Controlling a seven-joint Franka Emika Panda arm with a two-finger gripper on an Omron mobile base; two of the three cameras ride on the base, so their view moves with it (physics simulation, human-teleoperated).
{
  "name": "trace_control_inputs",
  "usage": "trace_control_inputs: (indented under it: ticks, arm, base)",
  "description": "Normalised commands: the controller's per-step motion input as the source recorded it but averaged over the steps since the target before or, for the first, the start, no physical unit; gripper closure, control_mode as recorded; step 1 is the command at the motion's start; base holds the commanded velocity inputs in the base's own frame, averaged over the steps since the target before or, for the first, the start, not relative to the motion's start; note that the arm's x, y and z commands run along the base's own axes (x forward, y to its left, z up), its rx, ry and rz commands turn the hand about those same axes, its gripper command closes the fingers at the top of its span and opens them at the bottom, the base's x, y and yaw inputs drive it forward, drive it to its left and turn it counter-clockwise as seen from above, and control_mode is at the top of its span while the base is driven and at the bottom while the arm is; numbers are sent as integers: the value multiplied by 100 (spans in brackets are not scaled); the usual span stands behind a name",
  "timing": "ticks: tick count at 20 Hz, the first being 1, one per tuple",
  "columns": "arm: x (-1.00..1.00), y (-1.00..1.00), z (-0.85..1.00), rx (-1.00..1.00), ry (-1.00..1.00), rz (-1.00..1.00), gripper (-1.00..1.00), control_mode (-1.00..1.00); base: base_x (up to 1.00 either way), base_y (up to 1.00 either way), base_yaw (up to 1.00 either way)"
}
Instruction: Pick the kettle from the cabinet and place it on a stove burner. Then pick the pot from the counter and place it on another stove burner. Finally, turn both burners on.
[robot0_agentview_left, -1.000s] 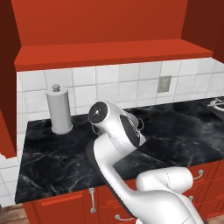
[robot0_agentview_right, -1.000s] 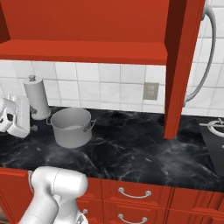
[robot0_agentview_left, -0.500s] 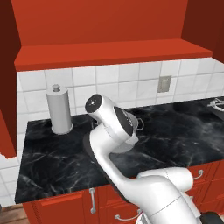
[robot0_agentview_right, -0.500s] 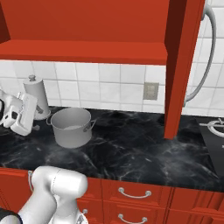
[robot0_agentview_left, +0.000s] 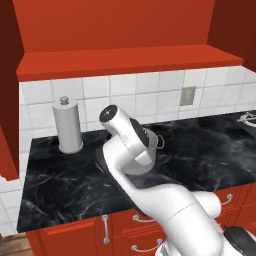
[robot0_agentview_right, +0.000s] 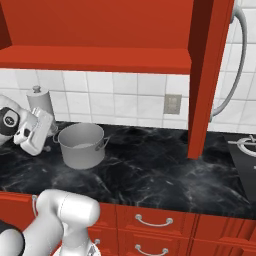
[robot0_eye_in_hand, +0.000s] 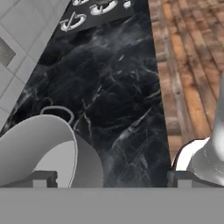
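Right base view: over the last second the gripper (robot0_agentview_right: 49, 123) has swung in from the left edge to just beside the pot (robot0_agentview_right: 82, 145) on the counter (robot0_agentview_right: 150, 170), fingers spread wide and empty, apparently lining up the pot pick.

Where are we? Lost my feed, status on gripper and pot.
Gripper open, empty, beside the pot. Pot upright on the counter, not gripped. Nothing between the fingers and its rim.
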Motion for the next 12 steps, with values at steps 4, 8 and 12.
trace_control_inputs:
  ticks: [4,8,12]
  arm:
    - [28,0,-38,7,0,-6,-100,-100]
    - [29,0,-31,7,0,-7,-100,-100]
    - [30,0,-23,7,0,-10,-100,-100]
  base:
    - [0,0,0]
    - [0,0,0]
    - [0,0,0]
